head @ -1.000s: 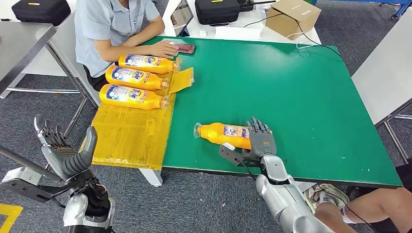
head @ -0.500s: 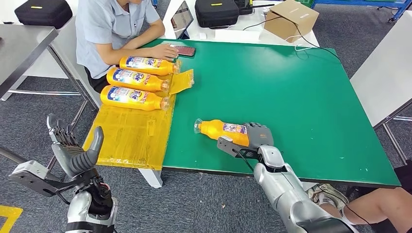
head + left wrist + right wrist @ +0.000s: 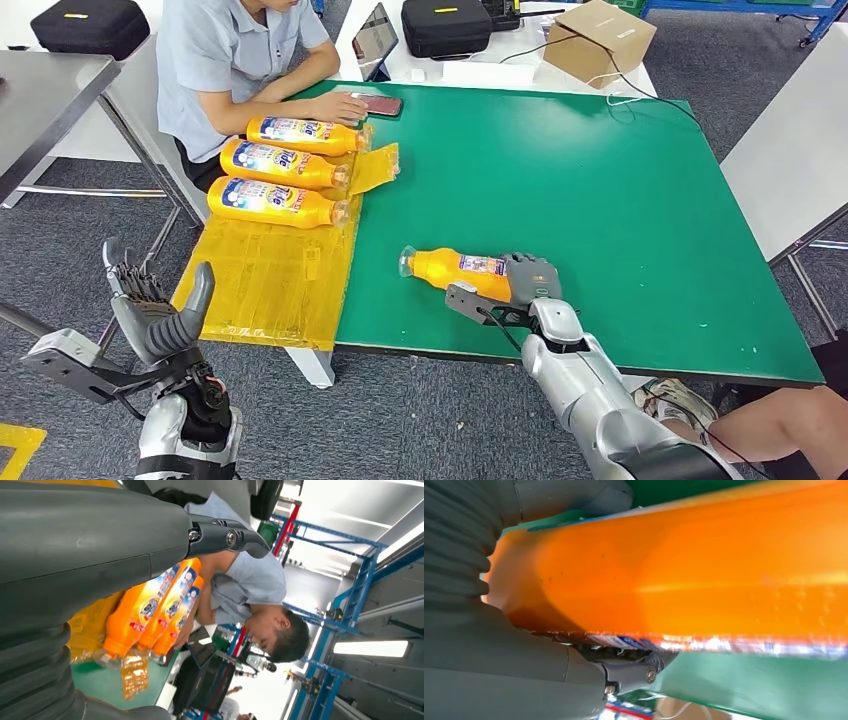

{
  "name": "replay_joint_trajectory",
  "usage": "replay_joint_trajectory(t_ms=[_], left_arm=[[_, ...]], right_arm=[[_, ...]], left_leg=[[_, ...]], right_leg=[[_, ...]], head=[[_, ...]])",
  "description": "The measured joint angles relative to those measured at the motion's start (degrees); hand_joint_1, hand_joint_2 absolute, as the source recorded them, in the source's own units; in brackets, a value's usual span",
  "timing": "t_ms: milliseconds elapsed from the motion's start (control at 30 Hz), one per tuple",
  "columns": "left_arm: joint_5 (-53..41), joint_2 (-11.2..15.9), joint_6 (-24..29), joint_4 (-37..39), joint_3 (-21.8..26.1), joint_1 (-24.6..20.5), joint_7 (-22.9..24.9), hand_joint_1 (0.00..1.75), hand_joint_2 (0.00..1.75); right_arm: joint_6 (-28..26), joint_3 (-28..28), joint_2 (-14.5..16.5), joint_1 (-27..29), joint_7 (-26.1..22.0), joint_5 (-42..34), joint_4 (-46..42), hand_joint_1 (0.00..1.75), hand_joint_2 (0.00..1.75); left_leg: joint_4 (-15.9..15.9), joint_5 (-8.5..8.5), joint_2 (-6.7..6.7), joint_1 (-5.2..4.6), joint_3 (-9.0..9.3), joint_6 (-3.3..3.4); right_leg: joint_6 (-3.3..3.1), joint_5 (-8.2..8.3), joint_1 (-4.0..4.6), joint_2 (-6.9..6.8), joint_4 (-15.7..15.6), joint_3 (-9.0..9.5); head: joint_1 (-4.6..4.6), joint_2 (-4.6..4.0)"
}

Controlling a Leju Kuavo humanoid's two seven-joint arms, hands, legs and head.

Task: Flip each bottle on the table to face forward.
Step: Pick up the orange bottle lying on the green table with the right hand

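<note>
Three labelled bottles (image 3: pixel 280 163) lie finished by the desk's (image 3: pixel 620 200) left edge; right robot hand (image 3: pixel 530 280) grips the last bottle (image 3: pixel 455 268); left robot hand (image 3: pixel 150 310) hangs open.

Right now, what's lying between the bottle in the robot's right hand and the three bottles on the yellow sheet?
In the head view, only bare green table and yellow sheet lie between the held bottle and the three bottles.

Bright even indoor light, soft shadows, blurred right wrist close-up
</note>
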Motion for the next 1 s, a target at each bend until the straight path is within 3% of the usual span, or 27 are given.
replay_joint_trajectory(t_ms=[167,300,400,533,633,833,1000], left_arm=[[1.82,0.21,-1.49,1.89,-0.38,-1.23,0.08,0.00,1.75],[7.46,0.53,-3.54,5.40,-2.90,-2.26,5.91,0.00,1.75],[10.27,0.98,-5.51,8.42,-5.53,-2.38,8.47,0.00,1.75],[5.76,1.87,-5.52,11.20,-9.64,-2.62,8.92,0.00,1.75],[1.51,2.65,-6.02,12.90,-13.06,-2.89,8.89,0.00,1.75],[-10.23,4.32,-6.61,13.98,-18.60,-2.90,4.48,0.00,1.75],[-17.16,5.20,-7.96,13.40,-22.35,-2.37,2.32,0.00,1.75]], right_arm=[[1.80,-1.99,0.37,2.99,-22.82,-19.27,-3.91,1.75,1.75],[6.34,-3.11,2.30,10.22,-33.61,-40.29,-14.42,1.75,1.75],[3.39,-3.04,3.72,14.81,-35.93,-48.19,-24.70,1.75,1.75],[-7.11,-1.84,4.58,18.00,-37.85,-47.71,-35.55,1.75,1.75],[-9.89,-0.62,4.91,18.89,-38.75,-47.40,-39.72,1.75,1.75],[-9.53,1.53,5.19,19.69,-39.49,-47.60,-42.40,1.75,1.75],[-3.87,4.80,5.32,19.32,-37.73,-46.09,-40.98,1.75,1.75]], left_leg=[[0.00,-0.12,0.19,0.00,0.14,-0.12],[0.00,0.01,-0.04,0.02,-0.22,-0.07],[0.00,0.06,-0.05,0.02,-0.53,-0.04],[0.00,0.05,-0.05,0.00,-0.81,-0.04],[0.00,0.03,-0.06,-0.01,-0.91,-0.02],[0.00,0.01,-0.08,-0.01,-0.97,-0.02],[0.00,0.02,-0.07,0.00,-0.97,-0.02]], right_leg=[[-0.01,0.03,0.02,0.28,-0.01,0.05],[0.00,0.02,0.03,0.13,0.03,-0.17],[0.00,0.02,0.02,0.10,0.07,-0.47],[0.01,0.02,-0.04,0.10,0.07,-0.75],[0.02,0.01,-0.05,0.10,0.05,-0.83],[0.02,0.01,-0.04,0.09,0.04,-0.87],[0.02,0.01,-0.01,0.10,0.05,-0.88]], head=[[-0.02,0.00],[-0.03,0.00],[-0.03,0.00],[-0.02,0.00],[-0.02,0.00],[-0.02,0.00],[-0.02,0.00]])
